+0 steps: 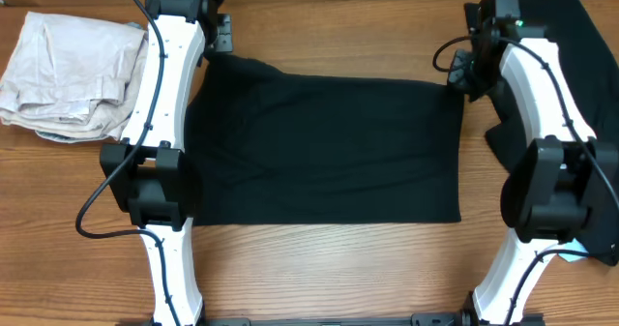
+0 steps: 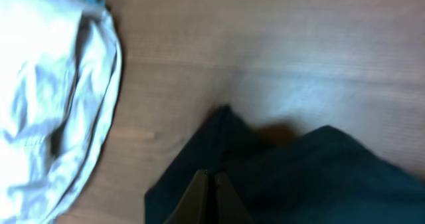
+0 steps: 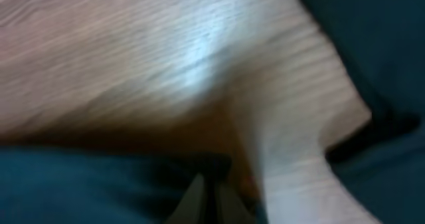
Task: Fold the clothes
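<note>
Black shirt (image 1: 324, 147) is mid-tabletop (image 1: 319, 268), its back edge held up. Arms hide its back corners. Left hand (image 2: 209, 192) is pinched together on the back-left corner. Right hand (image 3: 209, 196) is blurry, fingers together on the back-right edge. Beige pile (image 1: 73, 74) sits at the back-left corner and a dark garment (image 1: 590, 65), cut off, is at the right edge. The front strip is bare.

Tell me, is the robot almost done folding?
Not yet. The shirt is already roughly a rectangle, so it looks partly folded. Right now the left gripper and right gripper seem to pinch its far corners. Left to do: finish that fold, then the black pile on the right.
</note>
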You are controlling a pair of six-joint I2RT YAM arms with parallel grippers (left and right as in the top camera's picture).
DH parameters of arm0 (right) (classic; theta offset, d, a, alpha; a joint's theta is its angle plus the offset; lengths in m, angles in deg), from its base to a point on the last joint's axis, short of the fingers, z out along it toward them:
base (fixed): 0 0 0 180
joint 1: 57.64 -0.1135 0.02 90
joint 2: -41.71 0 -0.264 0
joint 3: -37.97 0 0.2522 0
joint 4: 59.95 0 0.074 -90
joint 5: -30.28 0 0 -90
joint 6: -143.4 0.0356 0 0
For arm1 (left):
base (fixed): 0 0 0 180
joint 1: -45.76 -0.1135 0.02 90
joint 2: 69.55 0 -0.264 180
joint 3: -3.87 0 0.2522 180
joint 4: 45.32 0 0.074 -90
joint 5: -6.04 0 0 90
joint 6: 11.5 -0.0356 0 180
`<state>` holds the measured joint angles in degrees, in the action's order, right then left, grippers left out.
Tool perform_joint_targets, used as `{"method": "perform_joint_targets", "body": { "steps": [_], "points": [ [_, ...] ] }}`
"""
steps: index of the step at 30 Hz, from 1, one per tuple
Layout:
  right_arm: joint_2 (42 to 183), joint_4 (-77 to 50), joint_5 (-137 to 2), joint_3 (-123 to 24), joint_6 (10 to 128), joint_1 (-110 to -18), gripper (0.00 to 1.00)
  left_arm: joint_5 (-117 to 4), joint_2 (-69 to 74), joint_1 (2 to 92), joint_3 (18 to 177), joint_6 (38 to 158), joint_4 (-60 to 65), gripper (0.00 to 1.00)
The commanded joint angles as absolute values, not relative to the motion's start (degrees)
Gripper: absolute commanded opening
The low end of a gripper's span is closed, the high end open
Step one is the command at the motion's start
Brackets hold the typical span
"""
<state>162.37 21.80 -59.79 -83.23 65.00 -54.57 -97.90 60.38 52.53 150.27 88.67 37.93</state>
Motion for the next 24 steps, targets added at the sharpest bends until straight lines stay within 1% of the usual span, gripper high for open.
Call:
{"method": "perform_joint_targets", "body": {
  "steps": [1,5,10,15,20,24],
  "points": [
    [159.66,26.15,-66.42,-85.77,64.01,-53.54,0.04,-99.21,58.43,52.07,150.29,87.53,42.02,0.04],
    [158.68,31.37,-69.45,-85.75,63.79,-53.44,0.04,-98.40,58.43,51.35,150.27,87.73,48.23,0.04],
    [155.99,35.85,-70.55,-85.75,63.81,-53.44,0.04,-94.49,58.43,50.65,150.27,87.69,53.69,0.04],
    [153.39,39.02,-69.80,-85.40,63.77,-53.44,0.04,-93.52,58.43,50.60,150.27,86.92,59.59,0.04],
    [151.75,39.22,-68.80,-80.78,63.79,-53.41,0.04,-93.55,58.43,50.60,150.27,84.85,65.28,0.04],
    [149.21,36.29,-68.36,-73.57,63.79,-53.37,0.04,-93.07,58.39,50.60,149.86,84.43,65.28,0.04]
  ]
}}
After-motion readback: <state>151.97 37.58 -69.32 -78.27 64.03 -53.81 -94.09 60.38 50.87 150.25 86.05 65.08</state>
